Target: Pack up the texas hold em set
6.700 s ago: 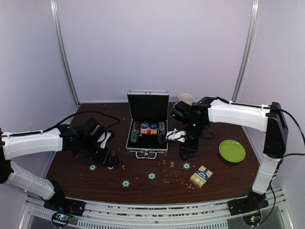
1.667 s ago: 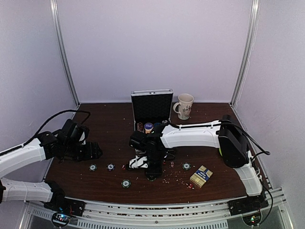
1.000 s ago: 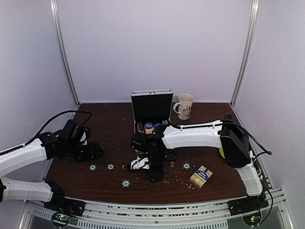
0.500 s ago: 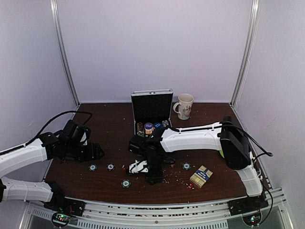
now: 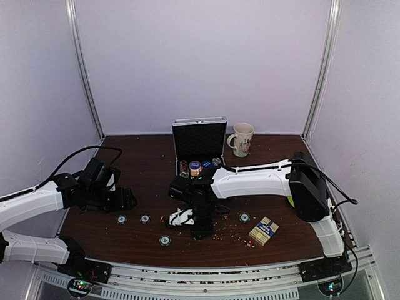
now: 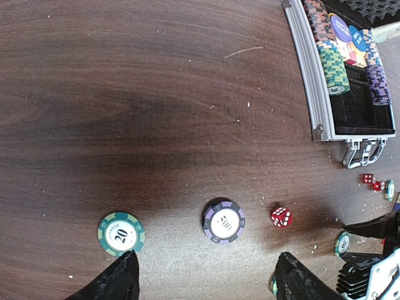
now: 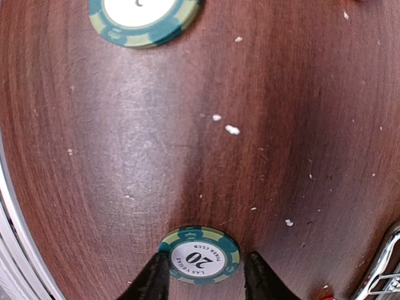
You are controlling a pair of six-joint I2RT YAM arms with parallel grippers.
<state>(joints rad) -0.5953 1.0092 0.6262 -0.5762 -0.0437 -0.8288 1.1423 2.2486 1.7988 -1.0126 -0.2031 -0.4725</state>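
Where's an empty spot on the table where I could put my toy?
The back left of the table, between the case and the left wall, is bare. So is the back right, past the mug. The front middle is crowded: chips, dice, the card box and the right gripper.

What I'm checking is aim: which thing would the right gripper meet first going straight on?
Probably the green 20 chip, flat on the table between the open fingers of the right gripper. Remaining height is unclear.
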